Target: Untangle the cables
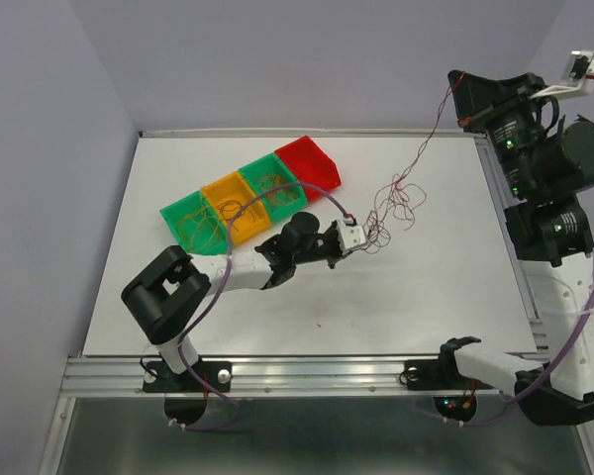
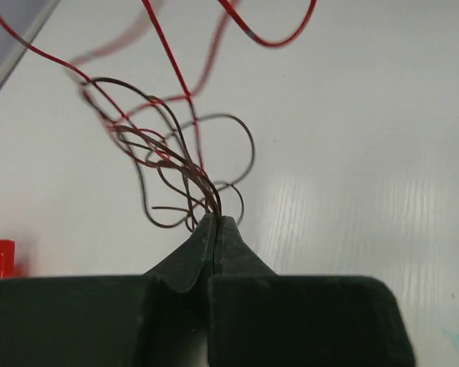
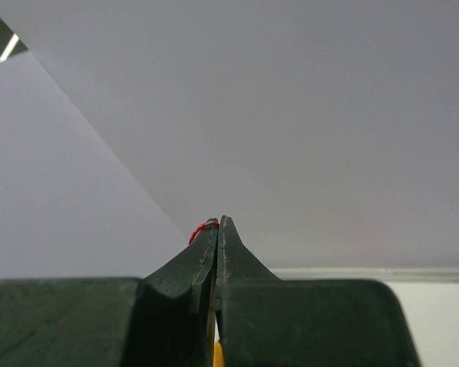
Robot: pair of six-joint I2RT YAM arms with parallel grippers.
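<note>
Both pairs tight together: L fingers (image 2: pixel 187 264) on dark tangle of cables (image 2: pixel 168 164), R fingers (image 3: pixel 193 266) on red strands (image 3: pixel 202 226).

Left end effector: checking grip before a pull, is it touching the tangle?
Touching. The left wrist view shows the left end effector shut on dark strands of the tangle.

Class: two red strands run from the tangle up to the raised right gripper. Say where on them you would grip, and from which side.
Grip the red strands mid-span, where they run loosely twisted together and nearly straight, above the loops of the tangle. Come from the right, jaws across them: the left gripper, shut on the tangle, occupies the left side.
</note>
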